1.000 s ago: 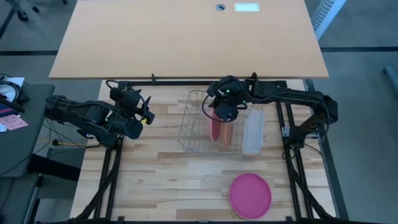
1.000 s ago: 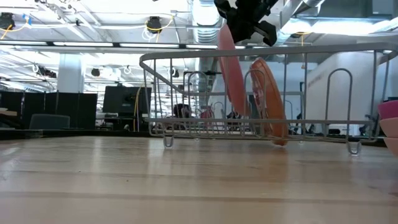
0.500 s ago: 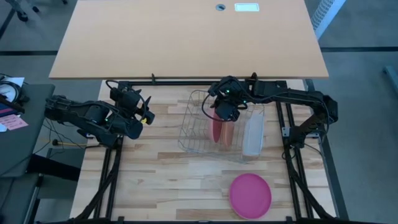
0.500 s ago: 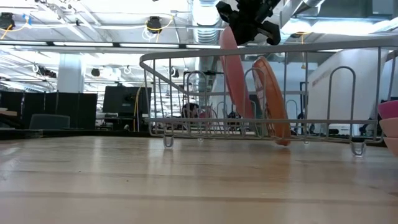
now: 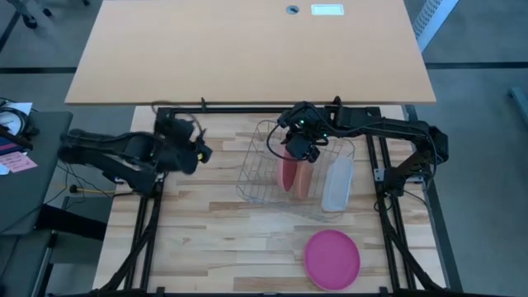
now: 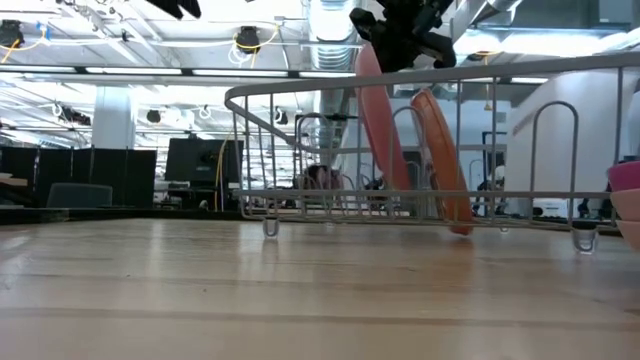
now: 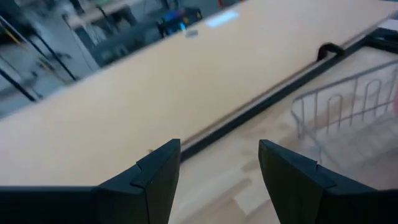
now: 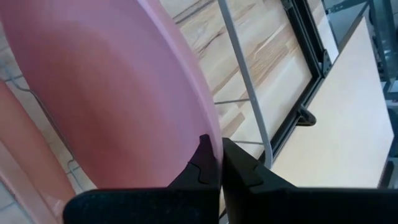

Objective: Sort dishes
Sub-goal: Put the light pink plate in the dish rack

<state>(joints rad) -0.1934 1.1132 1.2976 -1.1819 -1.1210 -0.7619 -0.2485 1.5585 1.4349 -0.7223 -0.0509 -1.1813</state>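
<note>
A pale pink plate (image 5: 286,174) stands on edge in the wire rack (image 5: 256,177), with my right gripper (image 5: 299,149) shut on its top rim. Beside it a salmon-orange plate (image 6: 441,160) leans on edge in the rack, its lower rim among the bottom wires. A magenta plate (image 5: 332,258) lies flat on the table near the front edge. My left gripper (image 5: 198,150) hangs open above the table left of the rack, with nothing between its fingers (image 7: 158,177). My right gripper pinches the pale pink plate's upper rim (image 8: 211,134) between its two fingers (image 8: 202,163). It comes slanting down from above and from the table's right. The plate stands nearly upright, leaning a little, with its lower edge (image 6: 400,205) down among the rack's wires.
A translucent tub (image 5: 334,184) lies against the rack's right side. The rack's tall wire rim (image 6: 300,92) rings both plates. A larger tan tabletop (image 5: 247,49) stands beyond the far edge. Bare wood lies in front of the rack and at the left.
My left gripper has moved toward the table's right, closer to the rack, still open. My right gripper has rolled a little while keeping hold of the pink plate, which now leans slightly differently. The rack's right end and the tub have shifted a little toward the near edge.
</note>
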